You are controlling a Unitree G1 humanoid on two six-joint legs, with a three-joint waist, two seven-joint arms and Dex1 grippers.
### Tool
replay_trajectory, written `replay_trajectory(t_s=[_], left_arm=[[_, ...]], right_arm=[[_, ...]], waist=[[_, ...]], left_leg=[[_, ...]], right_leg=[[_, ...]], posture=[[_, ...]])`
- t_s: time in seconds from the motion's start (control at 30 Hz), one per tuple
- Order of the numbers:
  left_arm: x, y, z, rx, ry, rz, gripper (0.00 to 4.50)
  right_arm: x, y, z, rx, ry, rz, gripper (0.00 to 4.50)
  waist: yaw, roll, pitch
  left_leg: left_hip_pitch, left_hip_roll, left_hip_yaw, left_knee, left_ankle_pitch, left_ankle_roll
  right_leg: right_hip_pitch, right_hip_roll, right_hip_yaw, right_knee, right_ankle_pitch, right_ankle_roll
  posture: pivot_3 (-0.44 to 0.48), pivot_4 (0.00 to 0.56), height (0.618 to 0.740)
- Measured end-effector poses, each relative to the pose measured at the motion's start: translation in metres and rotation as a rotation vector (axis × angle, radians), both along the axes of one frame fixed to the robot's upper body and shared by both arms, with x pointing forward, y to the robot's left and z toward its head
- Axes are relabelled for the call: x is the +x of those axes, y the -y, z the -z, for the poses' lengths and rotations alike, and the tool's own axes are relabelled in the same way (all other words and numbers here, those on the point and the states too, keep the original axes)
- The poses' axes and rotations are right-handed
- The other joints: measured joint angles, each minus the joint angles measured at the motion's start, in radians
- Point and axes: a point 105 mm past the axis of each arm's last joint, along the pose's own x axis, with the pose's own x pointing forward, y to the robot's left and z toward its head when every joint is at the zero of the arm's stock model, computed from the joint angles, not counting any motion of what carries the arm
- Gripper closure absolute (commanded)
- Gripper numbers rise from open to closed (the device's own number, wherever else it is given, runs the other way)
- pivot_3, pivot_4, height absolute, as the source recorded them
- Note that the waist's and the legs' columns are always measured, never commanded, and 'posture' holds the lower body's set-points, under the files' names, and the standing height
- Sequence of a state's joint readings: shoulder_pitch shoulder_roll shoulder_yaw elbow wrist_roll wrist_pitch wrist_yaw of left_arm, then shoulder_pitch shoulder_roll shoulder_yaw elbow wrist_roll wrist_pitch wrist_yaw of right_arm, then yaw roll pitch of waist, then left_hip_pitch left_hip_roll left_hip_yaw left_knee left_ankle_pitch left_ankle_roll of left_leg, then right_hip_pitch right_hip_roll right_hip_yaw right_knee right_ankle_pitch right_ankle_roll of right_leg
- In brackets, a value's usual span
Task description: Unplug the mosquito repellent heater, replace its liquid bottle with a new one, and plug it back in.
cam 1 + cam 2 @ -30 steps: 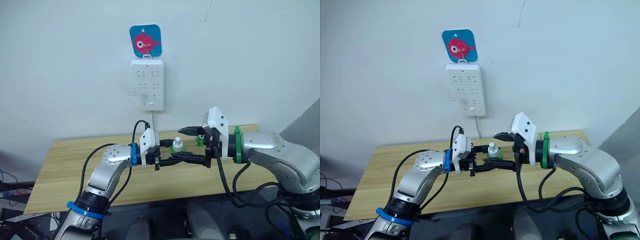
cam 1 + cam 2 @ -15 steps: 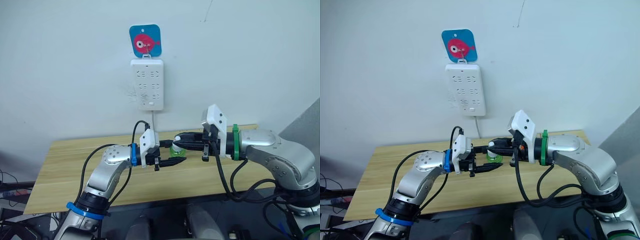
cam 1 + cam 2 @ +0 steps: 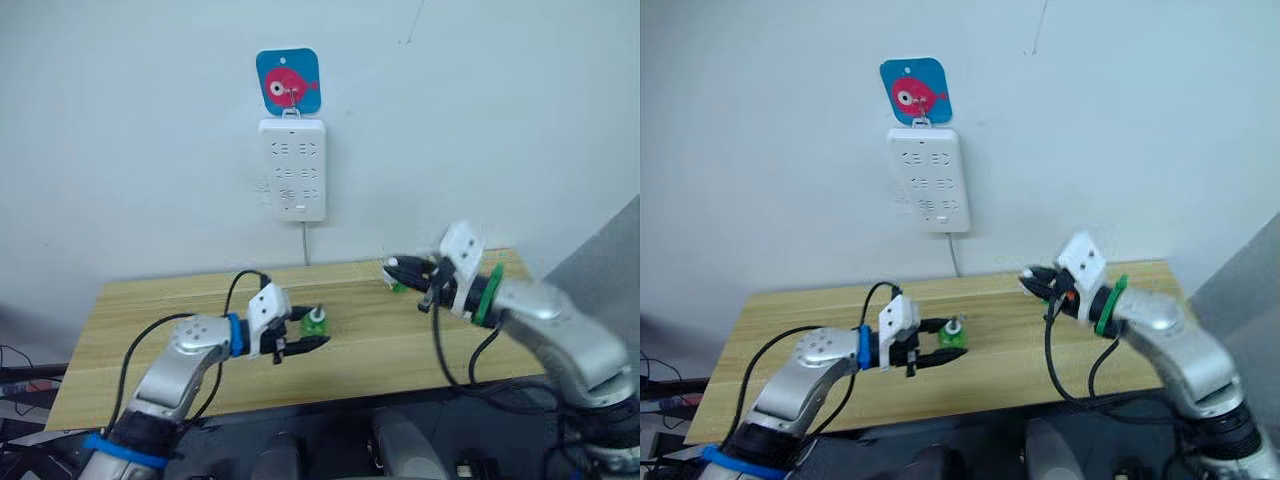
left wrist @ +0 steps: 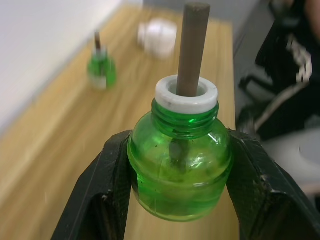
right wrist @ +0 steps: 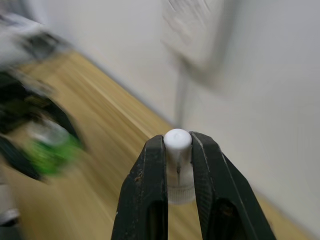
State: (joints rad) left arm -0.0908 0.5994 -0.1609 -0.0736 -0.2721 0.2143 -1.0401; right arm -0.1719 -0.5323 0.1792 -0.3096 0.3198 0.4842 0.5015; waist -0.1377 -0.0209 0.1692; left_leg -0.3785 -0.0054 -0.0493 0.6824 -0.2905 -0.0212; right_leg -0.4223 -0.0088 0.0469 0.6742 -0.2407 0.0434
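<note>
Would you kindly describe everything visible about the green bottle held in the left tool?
The small green translucent plastic bottle is round-bodied, with a threaded neck, a white collar and a brown wick rod standing out of its open, capless mouth. It sits upright, clamped at its belly between the left tool's two black fingers, above the wooden table. The wick's dark lower part shows inside; the liquid level cannot be told.

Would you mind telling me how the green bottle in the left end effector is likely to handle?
The green bottle looks rigid, smooth and rounded, so it may slip in the left end effector. Its tall wick stands exposed, probably fragile.
</note>
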Motion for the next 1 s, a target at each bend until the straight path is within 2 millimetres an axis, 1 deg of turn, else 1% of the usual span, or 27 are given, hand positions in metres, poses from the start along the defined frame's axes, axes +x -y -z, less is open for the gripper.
replay_trajectory(t_s=[0.03,0.07,0.1,0.13,0.23,0.27,0.33,0.47,0.6,0.67,0.7,0.8,0.9,0.93,0.97,1.0], left_arm=[[-0.002,-0.001,0.002,0.005,-0.007,-0.004,2.23],[-0.006,-0.001,0.003,0.007,-0.008,-0.002,2.23],[-0.009,-0.001,0.002,0.008,-0.007,0.003,2.23],[-0.011,0.000,0.002,0.010,-0.005,0.007,2.23],[-0.014,-0.001,-0.002,0.016,0.003,0.008,2.23],[-0.015,-0.002,-0.003,0.019,0.005,0.001,2.23],[-0.018,0.000,-0.007,0.010,0.007,-0.002,2.23],[-0.022,0.005,-0.016,-0.017,0.011,0.012,2.23],[-0.022,0.005,-0.016,-0.016,0.010,0.012,2.23],[-0.022,0.005,-0.017,-0.015,0.007,0.010,2.23],[-0.022,0.005,-0.017,-0.014,0.004,0.008,2.23],[-0.021,0.005,-0.017,-0.014,0.006,0.009,2.23],[-0.018,0.006,-0.020,-0.014,0.019,0.013,2.23],[-0.017,0.006,-0.021,-0.014,0.022,0.013,2.23],[-0.016,0.007,-0.022,-0.016,0.026,0.016,2.23],[-0.015,0.007,-0.023,-0.017,0.029,0.017,2.23]], right_arm=[[0.003,0.003,0.014,0.000,-0.009,0.035,4.17],[0.007,0.006,0.026,0.003,-0.007,0.076,4.17],[0.010,0.008,0.034,-0.001,0.005,0.100,4.17],[0.012,0.009,0.038,-0.003,0.016,0.114,4.17],[0.020,0.013,0.055,-0.005,0.026,0.170,4.17],[0.025,0.015,0.061,0.001,0.022,0.199,4.17],[0.035,0.024,0.073,0.021,-0.001,0.285,4.17],[0.045,0.032,0.091,0.042,-0.031,0.370,4.17],[0.051,0.033,0.098,0.035,-0.029,0.387,4.17],[0.052,0.034,0.103,0.025,-0.036,0.396,3.44],[0.051,0.035,0.107,0.018,-0.042,0.404,3.19],[0.049,0.038,0.112,0.015,-0.059,0.418,2.12],[0.047,0.040,0.105,0.036,-0.034,0.427,1.11],[0.046,0.040,0.101,0.047,-0.019,0.427,0.72],[0.044,0.041,0.095,0.059,-0.004,0.422,0.23],[0.041,0.040,0.090,0.068,0.008,0.409,0.00]], waist=[[0.001,0.000,0.001],[0.001,0.001,0.001],[0.003,0.001,0.002],[0.005,0.000,0.003],[0.012,0.000,0.005],[0.013,-0.001,0.006],[0.023,-0.001,0.009],[0.047,0.000,0.010],[0.053,0.000,0.011],[0.054,0.001,0.011],[0.054,0.001,0.011],[0.054,0.001,0.011],[0.055,0.002,0.013],[0.054,0.002,0.014],[0.054,0.003,0.014],[0.055,0.003,0.015]], left_leg=[[0.000,0.000,0.000,0.000,0.000,0.000],[0.001,0.000,0.000,-0.001,0.000,0.000],[0.001,0.000,0.000,-0.001,0.000,0.000],[0.001,0.000,0.000,-0.001,0.000,0.000],[0.002,0.000,0.000,-0.001,0.000,0.000],[0.003,0.000,0.000,-0.002,0.000,0.000],[0.004,0.000,0.001,-0.002,0.000,0.000],[0.004,0.000,0.001,-0.002,0.000,0.000],[0.004,0.000,0.001,-0.002,0.000,0.000],[0.004,0.000,0.000,-0.002,0.000,0.000],[0.004,0.000,0.000,-0.002,0.000,0.000],[0.004,0.000,0.000,-0.002,0.000,0.000],[0.004,0.000,0.000,-0.003,0.000,0.000],[0.004,0.000,0.000,-0.002,0.000,0.000],[0.004,0.000,0.000,-0.002,0.000,0.000],[0.004,0.000,0.000,-0.003,0.000,0.000]], right_leg=[[0.000,0.000,0.000,0.000,0.000,0.000],[0.000,0.000,0.000,0.000,0.000,0.000],[0.000,0.000,0.000,0.000,0.001,-0.002],[0.000,0.000,0.000,0.000,0.003,-0.005],[0.001,0.000,0.000,0.000,0.002,-0.005],[0.001,0.000,0.000,0.000,0.003,-0.005],[0.001,0.000,0.000,0.000,0.003,-0.005],[0.001,0.000,0.000,0.000,0.003,-0.006],[0.002,0.000,0.000,0.000,0.003,-0.006],[0.002,0.000,0.000,0.000,0.003,-0.006],[0.002,0.000,0.000,0.000,0.002,-0.006],[0.002,0.000,0.000,0.000,0.002,-0.006],[0.002,0.000,0.000,0.000,0.002,-0.006],[0.002,0.000,0.000,0.000,0.002,-0.006],[0.002,0.000,0.000,0.000,0.002,-0.006],[0.002,0.000,0.000,0.000,0.002,-0.006]], posture=[[-0.126,0.167,0.733],[-0.107,0.174,0.733],[-0.107,0.174,0.733],[-0.107,0.174,0.733],[-0.068,0.183,0.733],[-0.059,0.181,0.733],[-0.047,0.168,0.733],[-0.047,0.168,0.733],[-0.031,0.175,0.733],[-0.031,0.177,0.733],[-0.035,0.176,0.733],[-0.047,0.178,0.733],[-0.054,0.183,0.733],[-0.057,0.175,0.733],[-0.057,0.175,0.733],[-0.067,0.173,0.733]])
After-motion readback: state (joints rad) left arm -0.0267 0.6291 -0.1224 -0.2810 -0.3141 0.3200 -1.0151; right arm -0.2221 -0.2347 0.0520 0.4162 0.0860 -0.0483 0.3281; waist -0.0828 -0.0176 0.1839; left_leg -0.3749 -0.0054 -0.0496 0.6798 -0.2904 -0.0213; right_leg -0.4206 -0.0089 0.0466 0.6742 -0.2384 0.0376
